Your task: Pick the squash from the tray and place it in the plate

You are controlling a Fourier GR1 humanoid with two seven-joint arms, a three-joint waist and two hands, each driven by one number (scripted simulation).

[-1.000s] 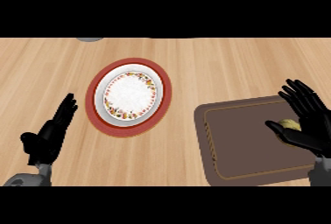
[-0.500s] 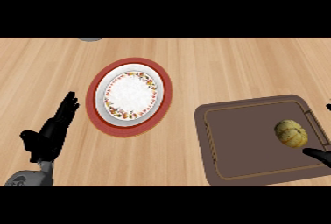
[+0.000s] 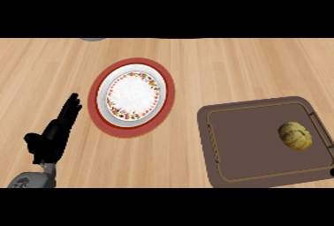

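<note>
The squash [image 3: 295,135] is small, round and yellow with ribs, and it lies on the brown tray [image 3: 248,145], close to the tray's right side. Nothing touches it. The tray is a dark rectangle with a raised rim, and it sits on the wooden counter [image 3: 215,66] at the lower right of the head view. The plate [image 3: 131,95] is white with a border of small red and orange patterns, and it rests on a round red mat [image 3: 104,121] to the left of the middle, well apart from the tray. There is nothing on the plate. The left hand [image 3: 57,132] shows at the lower left, just beside the mat but not touching it; its fingers are straight and kept together, they point up, and the thumb stands a little to the side. It holds nothing. Of the right hand only a black fingertip can be seen, at the right edge. At the top edge a small grey thing [image 3: 93,39] shows only partly, and I cannot tell what it is.
</note>
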